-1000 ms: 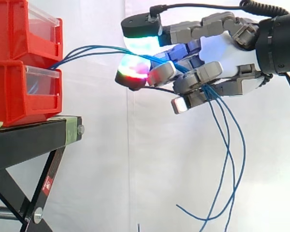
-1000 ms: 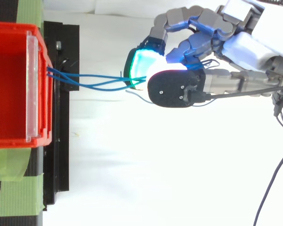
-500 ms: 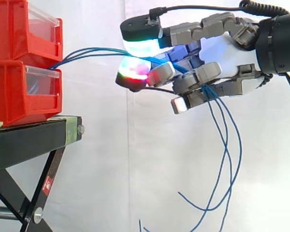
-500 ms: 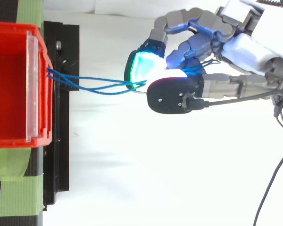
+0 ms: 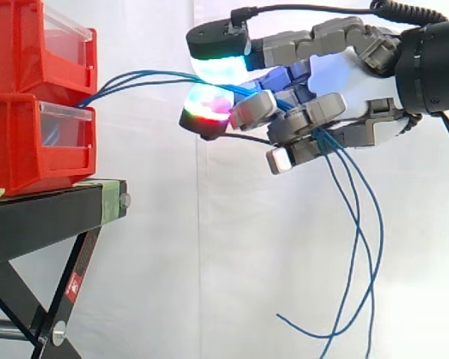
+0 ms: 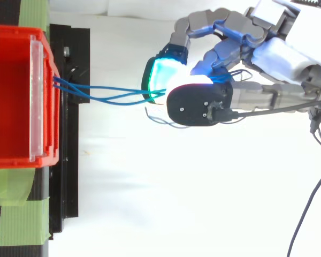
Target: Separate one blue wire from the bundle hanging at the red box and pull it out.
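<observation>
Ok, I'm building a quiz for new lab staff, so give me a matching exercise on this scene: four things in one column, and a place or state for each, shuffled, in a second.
Things:
1. blue wires
2. hand
3. black stand
4. green tape

Places or states:
a. carries the red bins
b. run from the bin front, through curled fingers, then hang down
c. right of the bins in the side view, fingers curled on the wires
d. stuck on the stand's top

Pairs: 1-b, 2-c, 3-a, 4-d.
</observation>
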Controlling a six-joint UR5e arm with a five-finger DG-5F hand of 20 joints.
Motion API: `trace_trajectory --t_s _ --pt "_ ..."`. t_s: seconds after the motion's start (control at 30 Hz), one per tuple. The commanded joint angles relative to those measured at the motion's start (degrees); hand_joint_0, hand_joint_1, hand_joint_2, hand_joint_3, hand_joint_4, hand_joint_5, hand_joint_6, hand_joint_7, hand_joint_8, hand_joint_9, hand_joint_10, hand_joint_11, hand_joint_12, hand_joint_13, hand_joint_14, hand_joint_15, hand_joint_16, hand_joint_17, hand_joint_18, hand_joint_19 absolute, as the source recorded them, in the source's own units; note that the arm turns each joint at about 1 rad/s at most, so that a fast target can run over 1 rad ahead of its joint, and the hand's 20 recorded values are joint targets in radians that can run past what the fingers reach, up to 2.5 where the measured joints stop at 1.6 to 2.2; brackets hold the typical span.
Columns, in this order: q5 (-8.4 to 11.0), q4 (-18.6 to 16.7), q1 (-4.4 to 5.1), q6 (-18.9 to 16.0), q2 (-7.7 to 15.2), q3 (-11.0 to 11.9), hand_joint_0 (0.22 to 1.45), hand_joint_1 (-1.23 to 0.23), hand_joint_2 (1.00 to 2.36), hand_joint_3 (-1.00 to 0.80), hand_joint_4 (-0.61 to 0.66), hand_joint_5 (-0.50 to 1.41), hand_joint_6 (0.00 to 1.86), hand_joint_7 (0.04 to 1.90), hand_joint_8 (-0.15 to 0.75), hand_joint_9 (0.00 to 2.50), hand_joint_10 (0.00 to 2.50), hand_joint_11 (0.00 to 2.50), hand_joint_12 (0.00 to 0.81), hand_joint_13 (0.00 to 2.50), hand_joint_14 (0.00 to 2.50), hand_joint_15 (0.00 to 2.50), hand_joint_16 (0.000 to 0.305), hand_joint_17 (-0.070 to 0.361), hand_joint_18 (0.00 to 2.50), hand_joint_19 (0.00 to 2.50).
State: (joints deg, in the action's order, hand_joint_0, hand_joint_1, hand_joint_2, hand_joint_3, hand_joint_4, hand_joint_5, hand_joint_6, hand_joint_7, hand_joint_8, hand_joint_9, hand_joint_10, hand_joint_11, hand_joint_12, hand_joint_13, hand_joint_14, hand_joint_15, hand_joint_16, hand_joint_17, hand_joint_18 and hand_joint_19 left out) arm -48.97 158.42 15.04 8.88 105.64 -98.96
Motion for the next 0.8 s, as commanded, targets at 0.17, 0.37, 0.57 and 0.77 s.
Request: trace_trajectory --t_s 0.17,0.37,0.57,0.77 --pt "0.02 -0.1 -0.01 0.0 0.0 0.0 0.72 -0.75 1.03 0.01 0.17 -0.23 0.85 1.18 0.252 0.90 0.57 1.83 0.332 1.00 2.35 1.08 0.044 0.098 0.84 1.28" --pt "0.02 -0.1 -0.01 0.0 0.0 0.0 0.71 -0.87 1.01 -0.34 0.17 -0.24 0.87 1.16 0.257 0.86 0.62 1.80 0.340 1.00 2.30 1.12 0.044 0.099 0.86 1.24" --pt "0.02 -0.1 0.08 0.0 0.0 0.0 0.74 -0.78 1.03 -0.09 0.15 -0.23 0.85 1.16 0.270 0.87 0.60 1.80 0.331 0.97 2.38 1.05 0.042 0.094 0.80 1.24" --pt "0.02 -0.1 -0.01 0.0 0.0 0.0 0.76 -0.85 1.02 -0.23 0.17 -0.24 0.83 1.14 0.263 0.80 0.62 1.80 0.333 0.96 2.31 1.10 0.040 0.089 0.76 1.19"
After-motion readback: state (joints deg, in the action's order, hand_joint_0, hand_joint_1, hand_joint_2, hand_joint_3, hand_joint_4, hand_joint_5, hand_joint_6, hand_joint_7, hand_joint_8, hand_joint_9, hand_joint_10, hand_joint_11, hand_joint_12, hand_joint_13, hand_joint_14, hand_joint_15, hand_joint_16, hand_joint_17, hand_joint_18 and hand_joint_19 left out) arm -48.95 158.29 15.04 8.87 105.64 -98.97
